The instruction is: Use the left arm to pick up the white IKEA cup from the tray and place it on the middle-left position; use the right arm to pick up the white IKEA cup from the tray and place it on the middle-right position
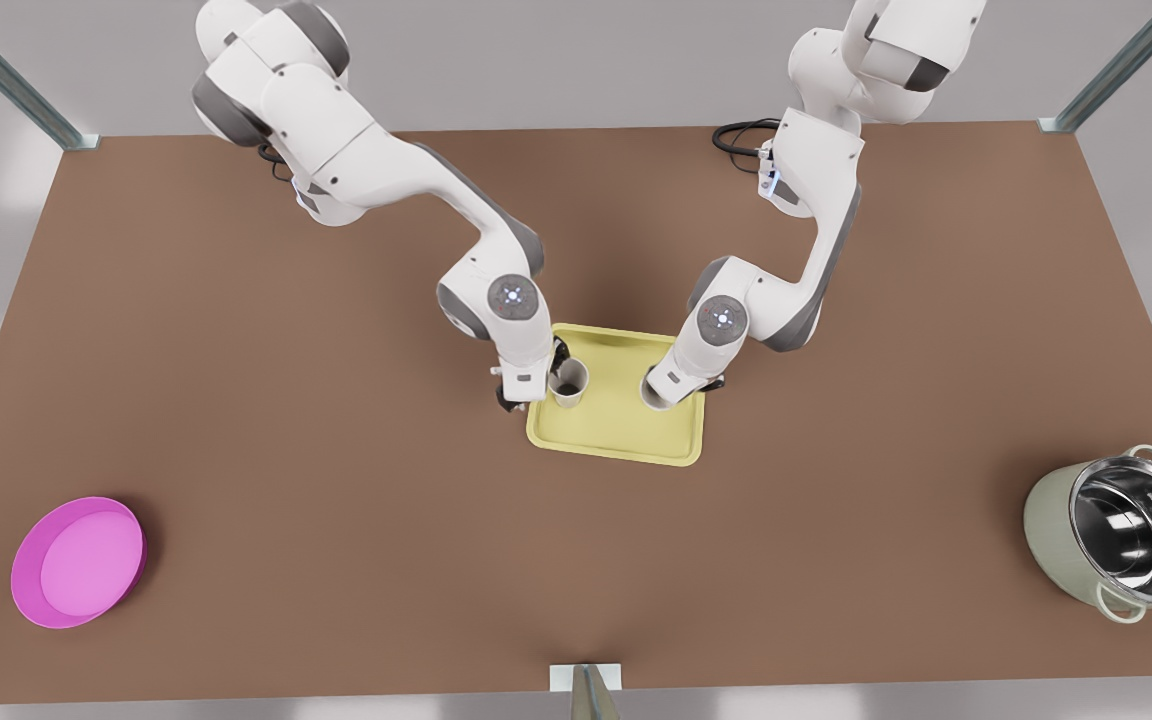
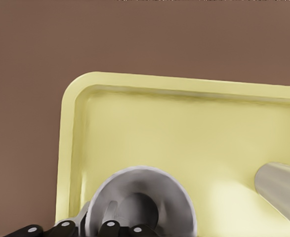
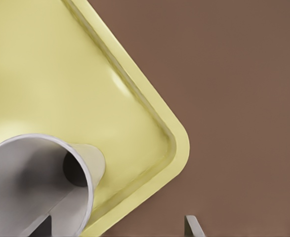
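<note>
The pale yellow tray [image 1: 626, 432] lies at the table's centre with two white IKEA cups standing on it. The first cup [image 1: 569, 382] [image 2: 144, 200] stands at the tray's edge on the front view's left. My left gripper [image 1: 558, 386] [image 2: 88, 228] pinches its wall, with one black finger [image 2: 112, 228] inside and one outside. The second cup [image 1: 653, 393] [image 3: 38, 185] stands on the tray's other side and also appears in the left wrist view [image 2: 283, 193]. My right gripper [image 1: 660, 390] [image 3: 117, 224] is open across this cup's wall, its outer finger [image 3: 194, 226] well clear.
A magenta bowl [image 1: 78, 562] sits at the front view's near left corner. A steel pot [image 1: 1126, 532] stands upright at the near right. Bare brown tabletop [image 1: 336, 450] stretches on both sides of the tray. Metal frame posts stand at the table's far corners.
</note>
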Robot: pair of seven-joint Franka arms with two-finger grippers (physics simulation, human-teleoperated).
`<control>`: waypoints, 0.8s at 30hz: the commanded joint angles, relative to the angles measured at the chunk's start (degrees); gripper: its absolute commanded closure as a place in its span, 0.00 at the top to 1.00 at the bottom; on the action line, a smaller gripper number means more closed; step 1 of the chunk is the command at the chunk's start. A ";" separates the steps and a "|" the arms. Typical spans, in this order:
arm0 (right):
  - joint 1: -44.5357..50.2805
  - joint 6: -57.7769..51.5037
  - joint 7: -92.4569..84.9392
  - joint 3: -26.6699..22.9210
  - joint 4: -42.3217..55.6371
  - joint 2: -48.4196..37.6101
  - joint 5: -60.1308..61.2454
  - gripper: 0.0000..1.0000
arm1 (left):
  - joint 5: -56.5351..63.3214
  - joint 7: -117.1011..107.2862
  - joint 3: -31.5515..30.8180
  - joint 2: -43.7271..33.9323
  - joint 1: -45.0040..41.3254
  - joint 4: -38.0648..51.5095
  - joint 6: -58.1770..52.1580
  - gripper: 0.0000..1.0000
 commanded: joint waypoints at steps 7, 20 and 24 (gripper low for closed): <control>1.82 -0.50 4.21 0.28 0.16 0.55 -0.02 1.00 | -0.14 -2.62 1.92 -0.49 0.77 8.37 -9.82 0.21; 1.99 -0.50 5.88 0.10 0.87 1.52 -0.72 0.21 | 6.01 4.59 16.51 8.47 4.72 11.36 19.27 0.21; 1.99 -0.67 5.97 0.10 0.95 1.35 -0.72 0.16 | 5.83 4.41 16.60 9.88 4.72 11.27 19.88 0.21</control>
